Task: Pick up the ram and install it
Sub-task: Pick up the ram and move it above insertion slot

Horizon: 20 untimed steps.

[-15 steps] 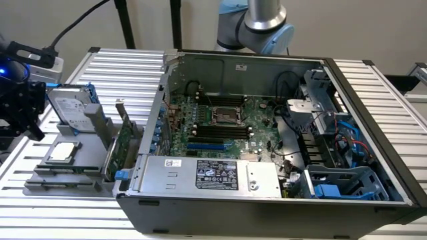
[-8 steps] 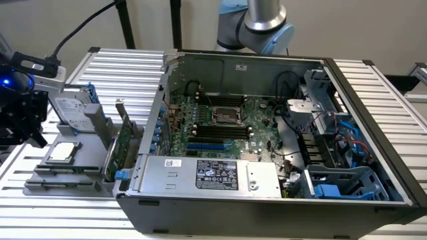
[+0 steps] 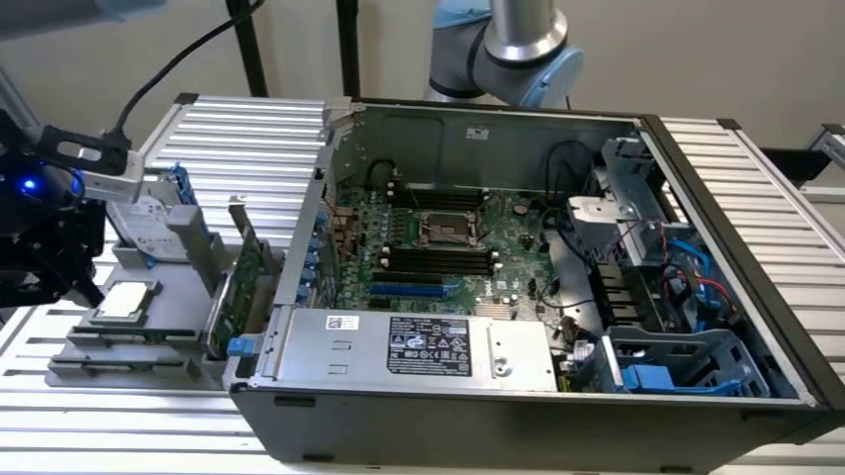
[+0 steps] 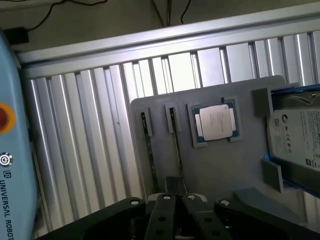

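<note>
The jaws stand almost together and hold nothing, clear of the ram [image 4: 175, 145]. It sits on edge in its slot in the grey tray [image 4: 225, 170] and lies lower than the jaws. A twin stick [image 4: 146, 145] stands just beside it. The ram looks light, stiff, thin and fragile, so it is best gripped mid-length by its flat faces, gently.

My arm [image 3: 523, 40] reaches to the exterior view's left, the gripper [image 4: 175, 187] pointing down, its fingers [image 4: 166, 196] pressed together.
</note>
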### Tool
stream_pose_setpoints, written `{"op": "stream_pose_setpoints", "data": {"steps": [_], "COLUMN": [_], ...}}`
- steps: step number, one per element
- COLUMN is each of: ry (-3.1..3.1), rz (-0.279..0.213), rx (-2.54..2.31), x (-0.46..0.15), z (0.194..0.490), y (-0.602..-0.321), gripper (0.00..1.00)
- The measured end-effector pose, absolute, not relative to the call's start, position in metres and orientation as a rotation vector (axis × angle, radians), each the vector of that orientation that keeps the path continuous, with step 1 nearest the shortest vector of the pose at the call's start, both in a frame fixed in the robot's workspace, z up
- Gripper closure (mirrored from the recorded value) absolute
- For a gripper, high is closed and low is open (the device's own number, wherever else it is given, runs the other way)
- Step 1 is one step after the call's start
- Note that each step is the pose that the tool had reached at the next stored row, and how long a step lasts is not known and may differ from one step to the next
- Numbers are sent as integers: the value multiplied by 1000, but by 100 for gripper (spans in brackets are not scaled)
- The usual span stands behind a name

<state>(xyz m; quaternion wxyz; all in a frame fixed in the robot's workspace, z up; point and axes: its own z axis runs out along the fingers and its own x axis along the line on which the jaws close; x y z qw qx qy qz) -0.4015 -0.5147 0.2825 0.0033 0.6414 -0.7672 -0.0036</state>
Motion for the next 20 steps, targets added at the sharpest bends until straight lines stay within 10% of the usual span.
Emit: {"op": "stream_pose_setpoints", "data": {"steps": [1,2,20], "ry": [-2404,-2403,-2336], "rz": [-11,-11,-11], "rx": [2012,2013,2090], "x": [-401,-400,-398], "z": [281,279,249], "y": [-516,-517,-530], "gripper": [100,0,0]}}
